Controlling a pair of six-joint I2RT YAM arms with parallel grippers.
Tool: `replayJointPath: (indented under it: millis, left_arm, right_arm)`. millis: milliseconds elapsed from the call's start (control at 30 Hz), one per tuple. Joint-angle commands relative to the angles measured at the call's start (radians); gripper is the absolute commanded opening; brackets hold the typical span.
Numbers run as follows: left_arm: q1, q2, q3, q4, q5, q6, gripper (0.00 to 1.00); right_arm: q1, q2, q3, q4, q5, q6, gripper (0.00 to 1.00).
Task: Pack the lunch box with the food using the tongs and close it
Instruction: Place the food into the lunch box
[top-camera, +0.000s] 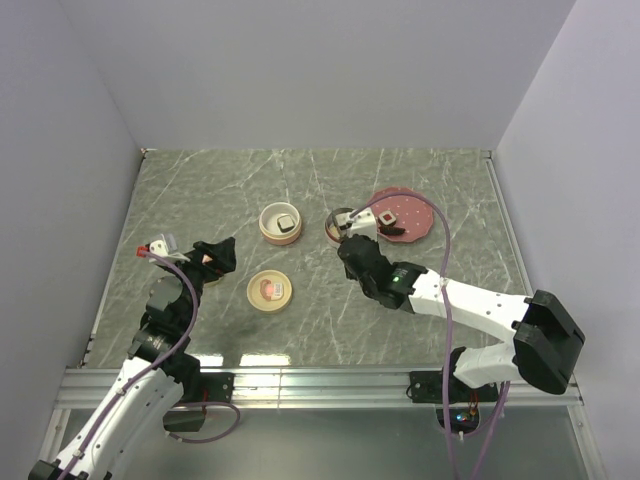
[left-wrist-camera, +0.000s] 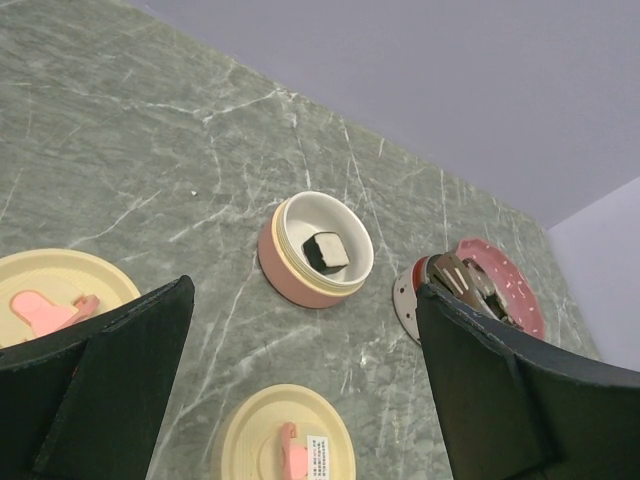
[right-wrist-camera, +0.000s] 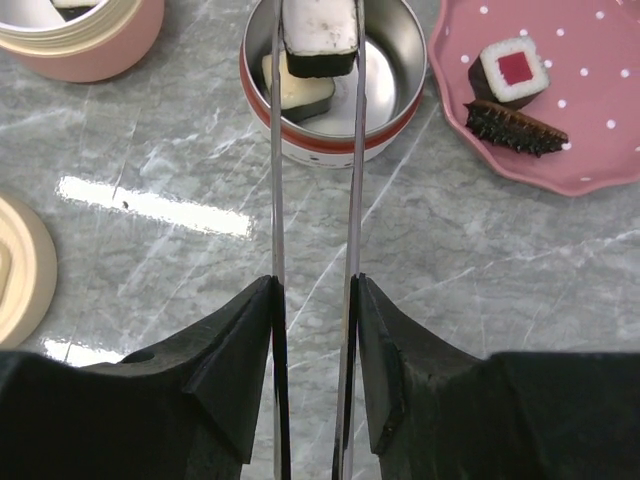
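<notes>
The right gripper (right-wrist-camera: 315, 330) pinches the tongs (right-wrist-camera: 276, 150) narrow on a white-centred piece (right-wrist-camera: 320, 30) over the steel tin (right-wrist-camera: 405, 100), top centre. Another piece (right-wrist-camera: 300, 92) lies inside. A pink bowl (right-wrist-camera: 90, 50) is just left and a pink plate (right-wrist-camera: 600, 130) upper right. The left gripper (top-camera: 212, 256) gapes wide, lower left.

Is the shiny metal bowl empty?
No, one white-centred piece lies inside the metal bowl, while the tongs pinch a second piece.

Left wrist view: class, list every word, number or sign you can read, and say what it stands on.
White label on the near cream lid: printed lines, too small to read.
Nothing else in this view carries words or numbers.
</notes>
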Motion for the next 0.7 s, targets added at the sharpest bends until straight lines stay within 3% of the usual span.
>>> replayJointPath:
  millis: [0,200,667]
  left_arm:
    - [-0.002,0.008,-0.004,0.038,0.008,0.006,0.99]
    - [-0.002,0.01,-0.003,0.038,0.008,0.006,0.99]
    - [-0.002,0.005,-0.003,0.031,0.006,0.006,1.0]
  right_arm:
    - [0.009,-0.014,0.056,0.031,0.057,0.002,0.46]
    - [0.011,-0.008,0.064,0.028,0.059,-0.004,0.51]
    - [0.011,-0.078,0.033,0.011,0.124,0.019,0.51]
